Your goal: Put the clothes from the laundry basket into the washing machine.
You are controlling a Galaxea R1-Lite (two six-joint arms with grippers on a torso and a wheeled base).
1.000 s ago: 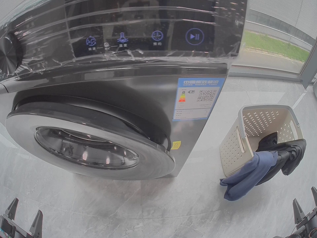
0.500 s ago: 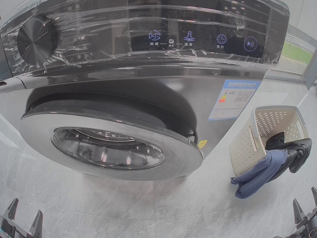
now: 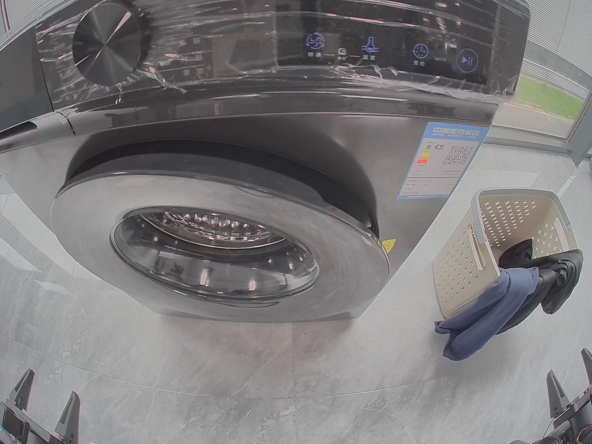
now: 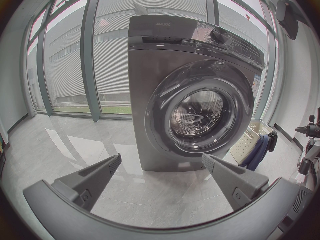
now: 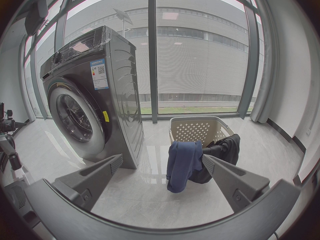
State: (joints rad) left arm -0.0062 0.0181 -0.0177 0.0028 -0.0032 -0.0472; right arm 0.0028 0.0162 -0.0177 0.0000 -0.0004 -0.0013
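A dark grey washing machine (image 3: 259, 131) stands before me, its round door (image 3: 216, 251) closed; it also appears as the washing machine (image 4: 186, 94) and the washing machine (image 5: 90, 94) in the wrist views. To its right sits a beige laundry basket (image 3: 462, 266) with a blue garment (image 3: 487, 319) and a black garment (image 3: 558, 275) hanging over its rim. The wrist views show the laundry basket (image 5: 196, 127) with the blue garment (image 5: 183, 164), and the laundry basket (image 4: 245, 140). My left gripper (image 4: 161, 160) is open and empty, low at the near left. My right gripper (image 5: 161, 160) is open and empty, near the basket.
Grey marble floor (image 3: 296, 377) spreads in front of the machine. Tall windows (image 5: 200, 50) rise behind the machine and basket. A white wall (image 5: 293, 84) runs along the right of the basket.
The whole head view has shifted: the machine's dial and door now sit further right and higher in the picture. Both grippers keep their places.
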